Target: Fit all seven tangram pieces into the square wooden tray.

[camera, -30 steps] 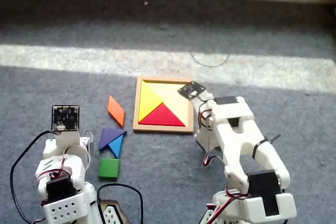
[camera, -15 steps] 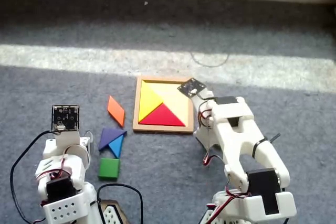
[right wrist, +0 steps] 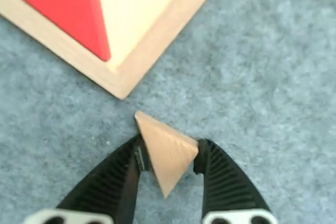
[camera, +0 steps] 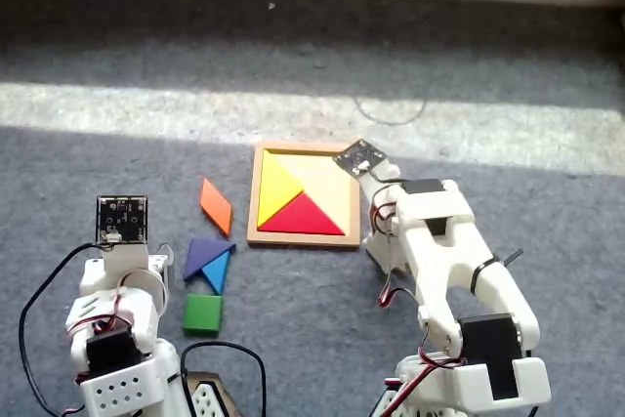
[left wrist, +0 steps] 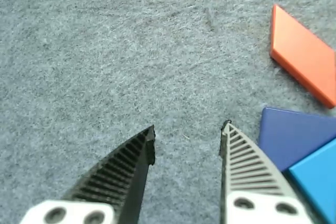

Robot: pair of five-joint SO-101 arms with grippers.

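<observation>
With right gripper (right wrist: pixel 169 153) clamped on triangle (right wrist: pixel 165 150), just off tray (right wrist: pixel 166 24) corner over carpet (right wrist: pixel 273 77): lift clear of rim, carry above bare floor beside red piece (right wrist: pixel 52 3), turn to match gap, lower flat, avoid nudging seated pieces.

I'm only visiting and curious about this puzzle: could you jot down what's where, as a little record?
In tray: yellow triangle, red triangle
On carpet: orange parallelogram, purple triangle, blue triangle, green square
Right gripper: shut on tan triangle, beside the tray's corner
Left gripper: open, above carpet beside purple triangle
</observation>
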